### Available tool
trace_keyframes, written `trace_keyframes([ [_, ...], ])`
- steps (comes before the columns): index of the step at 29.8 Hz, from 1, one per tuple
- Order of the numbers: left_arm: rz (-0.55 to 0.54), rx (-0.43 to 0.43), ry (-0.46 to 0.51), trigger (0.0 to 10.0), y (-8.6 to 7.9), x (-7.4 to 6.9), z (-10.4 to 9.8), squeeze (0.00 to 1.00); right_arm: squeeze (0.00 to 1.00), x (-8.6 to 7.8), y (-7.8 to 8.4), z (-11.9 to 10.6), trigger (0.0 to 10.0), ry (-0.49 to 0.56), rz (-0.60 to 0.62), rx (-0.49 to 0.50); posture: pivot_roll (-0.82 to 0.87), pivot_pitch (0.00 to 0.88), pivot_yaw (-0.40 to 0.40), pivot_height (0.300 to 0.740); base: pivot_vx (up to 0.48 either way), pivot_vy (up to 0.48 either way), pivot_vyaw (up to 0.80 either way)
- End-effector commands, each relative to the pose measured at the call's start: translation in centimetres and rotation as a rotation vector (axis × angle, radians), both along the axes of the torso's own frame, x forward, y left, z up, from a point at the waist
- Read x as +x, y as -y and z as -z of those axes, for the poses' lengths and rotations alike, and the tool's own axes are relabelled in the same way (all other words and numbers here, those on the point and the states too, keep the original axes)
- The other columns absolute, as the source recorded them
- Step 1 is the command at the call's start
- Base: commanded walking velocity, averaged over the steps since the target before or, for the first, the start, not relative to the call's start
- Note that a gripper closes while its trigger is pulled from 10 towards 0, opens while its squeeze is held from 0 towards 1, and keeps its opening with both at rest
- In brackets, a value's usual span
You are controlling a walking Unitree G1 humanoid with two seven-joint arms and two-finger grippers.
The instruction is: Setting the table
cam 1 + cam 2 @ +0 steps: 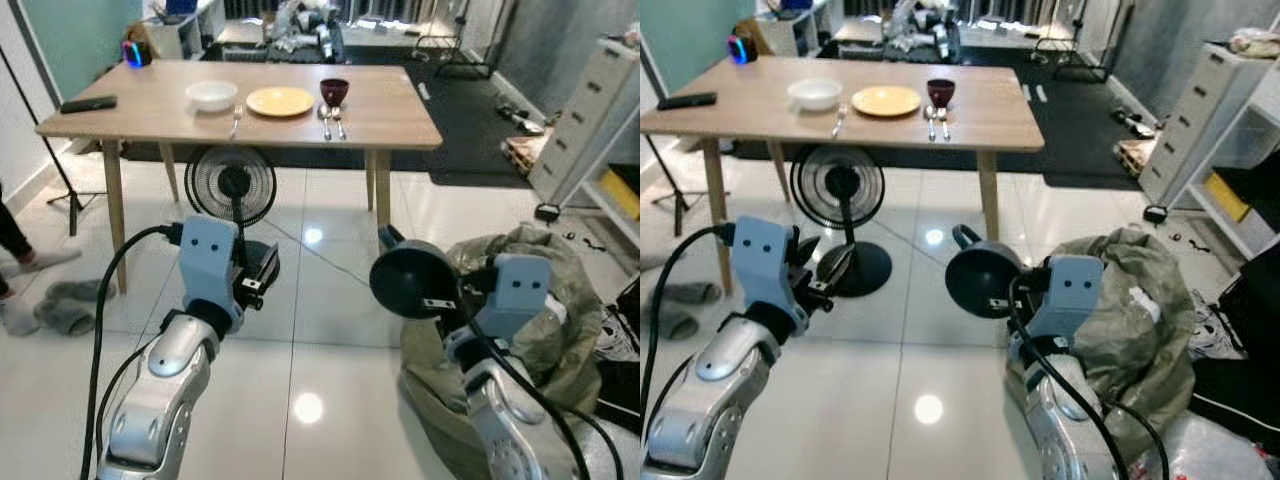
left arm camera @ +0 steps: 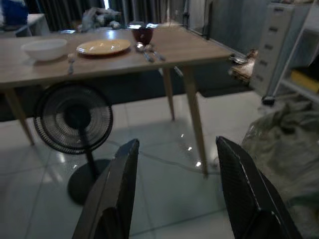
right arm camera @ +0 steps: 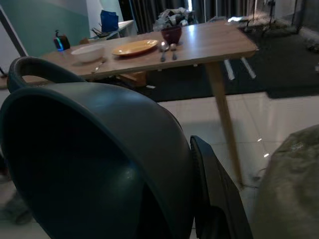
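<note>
The right gripper (image 1: 1012, 290) is clamped on the rim of a dark mug (image 1: 983, 277), held tipped on its side above the tiled floor (image 1: 320, 300), well short of the table (image 1: 150, 105). The left gripper (image 2: 177, 189) is empty, its fingers (image 2: 117, 191) spread wide. On the table sit a white bowl (image 1: 212, 95), a yellow plate (image 1: 280, 101), a dark red cup (image 1: 334, 91) and spoons (image 1: 332, 122); a floor fan (image 1: 230, 190) stands under it.

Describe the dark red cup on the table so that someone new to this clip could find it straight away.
Start at the wooden table across the tiled floor. On it stand a white bowl, a yellow plate and, right of the plate, the dark red cup. It is the only dark dish, with two spoons lying just before it.
</note>
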State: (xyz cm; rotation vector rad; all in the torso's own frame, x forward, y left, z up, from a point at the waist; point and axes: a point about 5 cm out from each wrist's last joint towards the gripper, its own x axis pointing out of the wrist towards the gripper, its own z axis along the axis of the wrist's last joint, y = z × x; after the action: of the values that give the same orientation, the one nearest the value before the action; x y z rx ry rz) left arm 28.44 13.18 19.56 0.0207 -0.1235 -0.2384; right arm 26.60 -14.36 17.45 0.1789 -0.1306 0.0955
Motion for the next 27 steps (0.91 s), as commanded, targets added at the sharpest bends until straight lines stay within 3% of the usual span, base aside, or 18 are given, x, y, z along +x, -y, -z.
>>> trace_keyframes([
  [1, -0.002, 0.005, -0.008, 10.0, 0.10, 0.09, 0.12, 0.00, 0.00, 0.13, -0.22, -0.30, 10.0, 0.018, -0.007, -0.005, -0.05, 0.000, 0.087, 0.740, 0.480, 0.000, 0.00],
  [27, 0.009, 0.000, -0.008, 10.0, 0.37, -0.01, 0.20, 0.00, 0.00, 0.23, -0.07, -0.53, 10.0, 0.033, 0.010, 0.007, -0.05, 0.000, 0.088, 0.740, 0.480, 0.000, 0.00],
])
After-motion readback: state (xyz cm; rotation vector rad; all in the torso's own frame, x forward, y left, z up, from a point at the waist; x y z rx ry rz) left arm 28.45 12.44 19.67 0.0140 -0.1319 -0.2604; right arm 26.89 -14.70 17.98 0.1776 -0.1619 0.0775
